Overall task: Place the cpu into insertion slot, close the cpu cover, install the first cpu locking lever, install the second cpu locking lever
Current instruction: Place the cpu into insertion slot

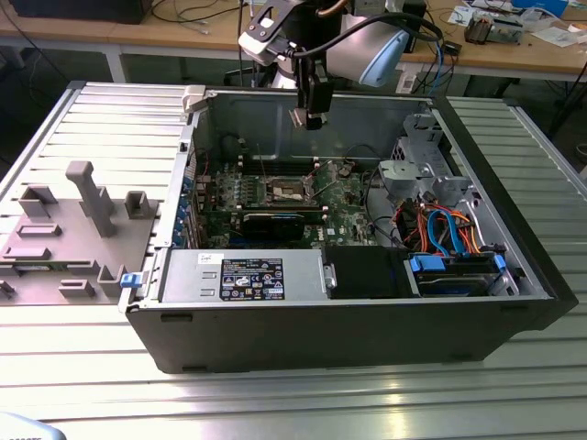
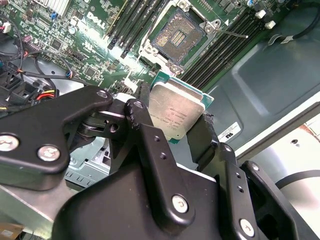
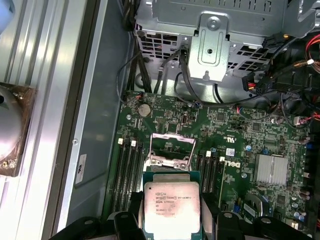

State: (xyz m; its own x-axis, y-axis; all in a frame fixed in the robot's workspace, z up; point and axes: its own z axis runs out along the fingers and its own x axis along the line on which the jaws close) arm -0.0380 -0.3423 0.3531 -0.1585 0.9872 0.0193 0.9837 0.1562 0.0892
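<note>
1 ribbed metal table bears the case; gripper grips cpu.

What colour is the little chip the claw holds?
The cpu has a pale silvery-grey top with a green rim, clearest in the second wrist view.

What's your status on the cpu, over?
Hand shut on cpu, above the motherboard. Insertion slot bare, cpu cover raised. Nothing seen between cpu and slot.
</note>
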